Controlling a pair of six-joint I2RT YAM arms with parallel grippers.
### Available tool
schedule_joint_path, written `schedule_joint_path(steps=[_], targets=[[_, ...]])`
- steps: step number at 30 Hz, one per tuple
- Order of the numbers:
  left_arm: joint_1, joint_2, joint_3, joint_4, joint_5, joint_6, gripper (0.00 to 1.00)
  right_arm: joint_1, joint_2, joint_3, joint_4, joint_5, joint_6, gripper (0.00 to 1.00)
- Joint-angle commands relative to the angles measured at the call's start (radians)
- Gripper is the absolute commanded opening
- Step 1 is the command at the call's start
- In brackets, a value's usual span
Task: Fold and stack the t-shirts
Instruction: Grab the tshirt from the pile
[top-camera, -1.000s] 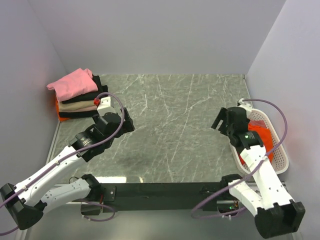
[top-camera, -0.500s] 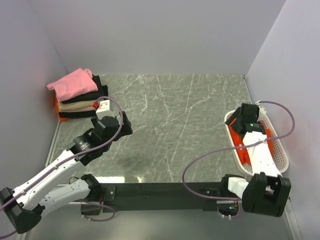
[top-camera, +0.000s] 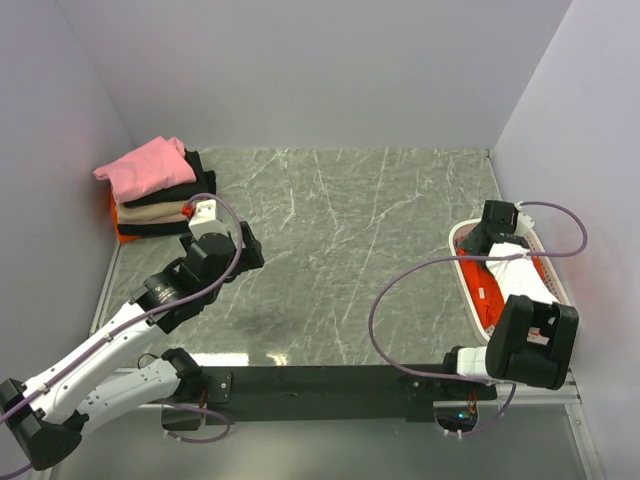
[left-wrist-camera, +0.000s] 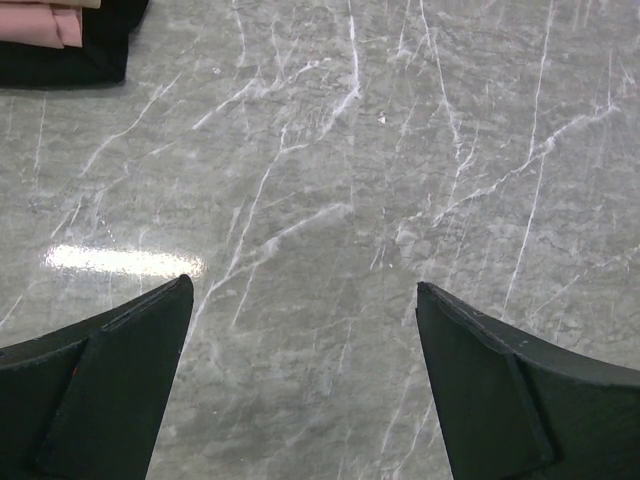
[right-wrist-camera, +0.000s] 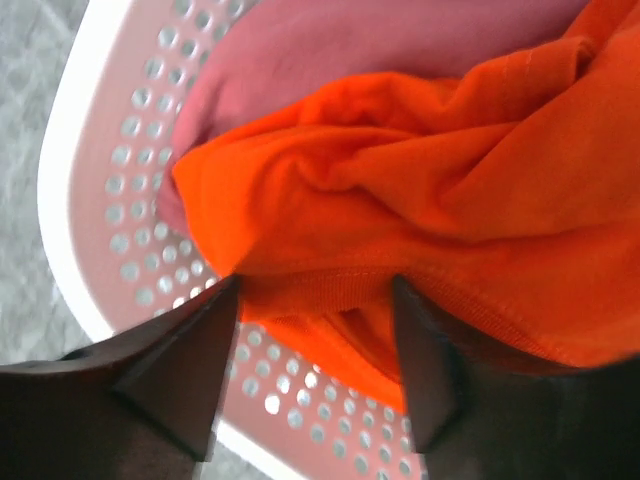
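Note:
A crumpled orange t-shirt (right-wrist-camera: 450, 190) lies in the white lattice basket (right-wrist-camera: 110, 200) on top of a dusty rose one (right-wrist-camera: 330, 60). My right gripper (right-wrist-camera: 315, 285) reaches down into the basket, open, its two fingers straddling a hemmed fold of the orange cloth. From above, the right arm covers most of the basket (top-camera: 468, 285), and only a strip of orange t-shirt (top-camera: 487, 292) shows. Folded t-shirts are stacked (top-camera: 150, 205) at the far left with a pink one (top-camera: 145, 168) on top. My left gripper (left-wrist-camera: 302, 285) hangs open over bare marble, holding nothing.
The basket stands against the right wall. The stack sits in the far left corner by the left wall; its black edge (left-wrist-camera: 60, 60) shows in the left wrist view. Grey marble tabletop (top-camera: 350, 240) spreads between the arms.
My right arm has swung right and dipped into the basket, its fingers now either side of the orange cloth and slightly narrower. The left arm has hardly moved.

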Motion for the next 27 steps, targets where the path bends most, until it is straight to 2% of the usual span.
schedule_joint_path(steps=[1,2,5,6,7,12,17,21,25,27], targets=[[0.005,-0.019,-0.006,0.021,-0.024,0.016,0.99,-0.019,0.025,0.044,0.062,0.052,0.012,0.65],[0.005,-0.022,-0.006,0.02,-0.027,0.016,0.99,-0.021,0.025,0.042,0.071,0.054,0.01,0.61],[0.005,-0.028,-0.004,0.015,-0.029,0.014,0.99,-0.021,0.021,0.042,0.068,0.049,0.004,0.31],[0.005,-0.028,-0.004,0.012,-0.029,0.013,0.99,-0.021,0.013,0.047,0.059,0.049,0.003,0.06],[0.005,-0.03,-0.004,0.01,-0.029,0.011,0.99,-0.022,-0.005,0.054,0.051,0.049,0.006,0.0],[0.005,-0.034,-0.007,0.01,-0.022,0.008,0.99,-0.002,-0.174,0.1,-0.035,0.09,-0.007,0.0],[0.005,-0.019,-0.004,0.02,-0.004,0.016,0.99,0.077,-0.311,0.246,-0.137,0.181,-0.048,0.0],[0.005,-0.008,0.0,0.021,0.005,0.019,0.99,0.195,-0.345,0.425,-0.197,0.213,-0.063,0.0],[0.005,-0.005,-0.004,0.024,0.007,0.017,0.99,0.454,-0.293,0.689,-0.223,0.222,-0.103,0.0],[0.005,-0.008,-0.006,0.024,-0.001,0.014,0.99,0.521,-0.259,0.767,-0.2,0.186,-0.116,0.0]])
